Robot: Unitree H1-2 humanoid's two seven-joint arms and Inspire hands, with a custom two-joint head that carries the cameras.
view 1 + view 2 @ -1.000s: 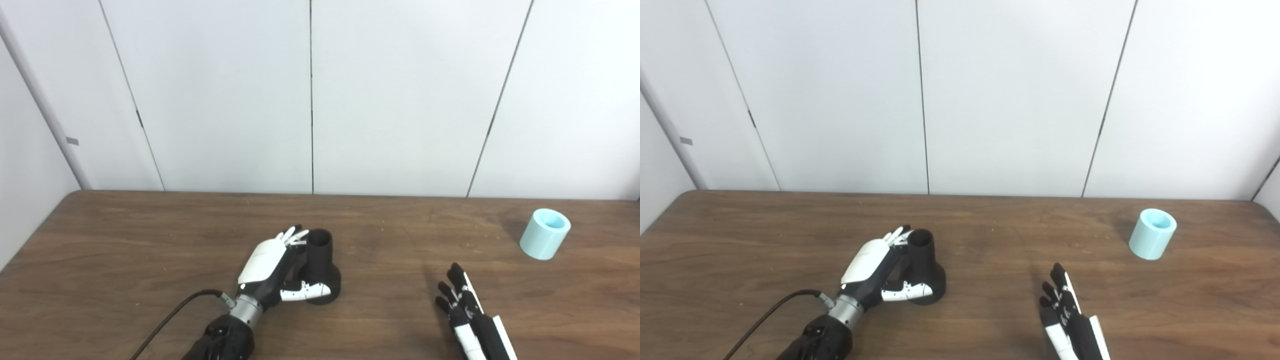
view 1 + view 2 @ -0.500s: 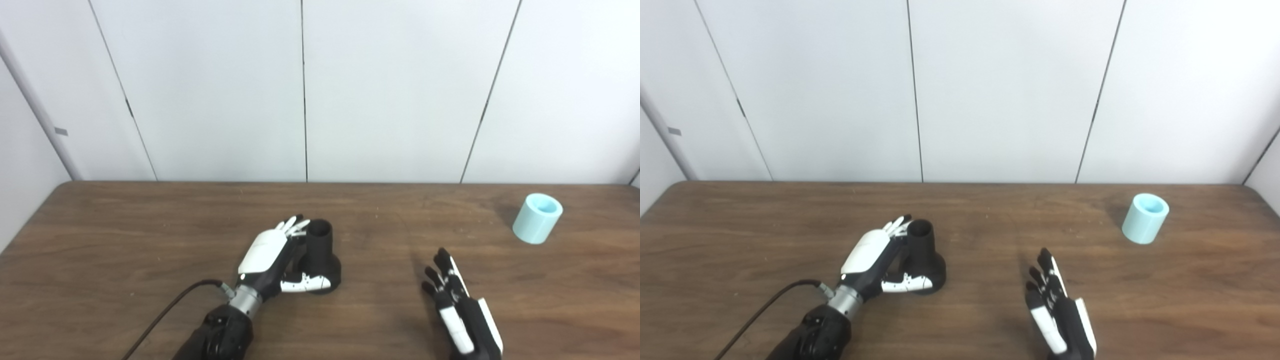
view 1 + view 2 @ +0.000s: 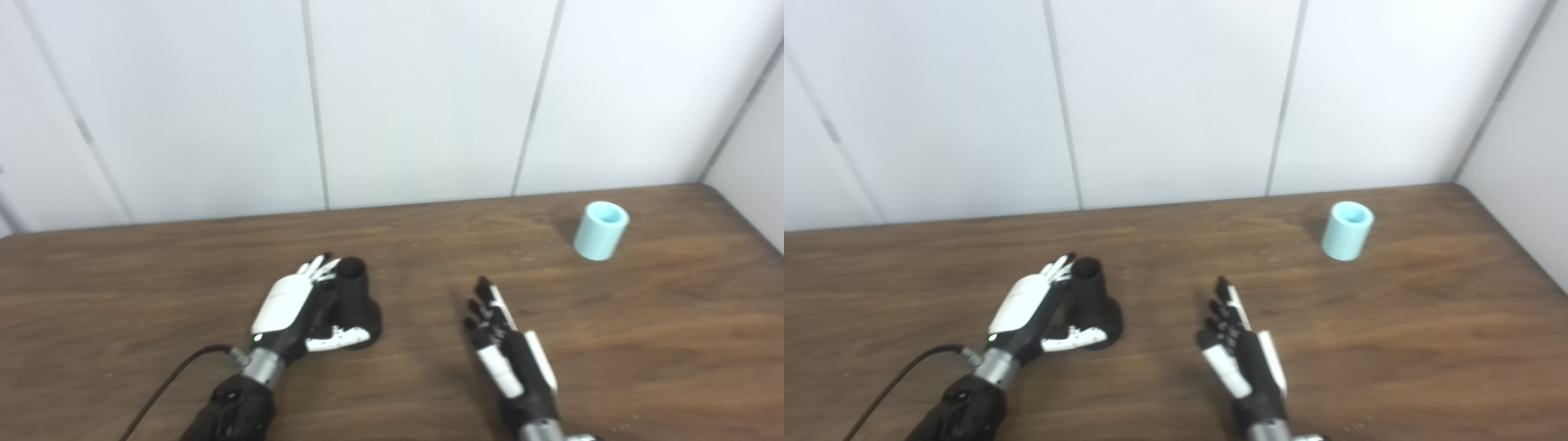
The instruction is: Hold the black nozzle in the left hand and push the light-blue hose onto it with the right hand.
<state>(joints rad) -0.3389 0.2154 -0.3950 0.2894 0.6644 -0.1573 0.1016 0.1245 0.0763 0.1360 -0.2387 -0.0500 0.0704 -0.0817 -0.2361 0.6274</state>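
While our left hand (image 3: pixel 293 306) sits at the lower centre-left of the left eye view, we have its fingers (image 3: pixel 320 267) spread and reaching up beside the neck of the black nozzle (image 3: pixel 355 300), with the thumb lying across the front of the nozzle's wide base. We cannot tell whether the hand truly presses on the nozzle or only cups it; the fingers are apart, not curled round. The nozzle stands upright on the wooden table (image 3: pixel 122 294), open mouth upward. Our right hand (image 3: pixel 505 343) rises from the lower centre-right of the frame, fingers straight and slightly apart, holding nothing, palm edge toward the table. The light-blue hose (image 3: pixel 601 230), a short pale tube, stands upright at the upper right of the tabletop, well apart from both hands. A black cable (image 3: pixel 177 380) trails from our left wrist toward the bottom left edge.

Turning to the right eye view, we see the same layout set a little further left in the frame: left hand (image 3: pixel 1026 309) against the nozzle (image 3: pixel 1090 300), right hand (image 3: pixel 1240 349) open and empty at lower centre, hose (image 3: pixel 1347 230) at upper right near the table's far corner. White wall panels (image 3: pixel 1176 92) fill the upper half.
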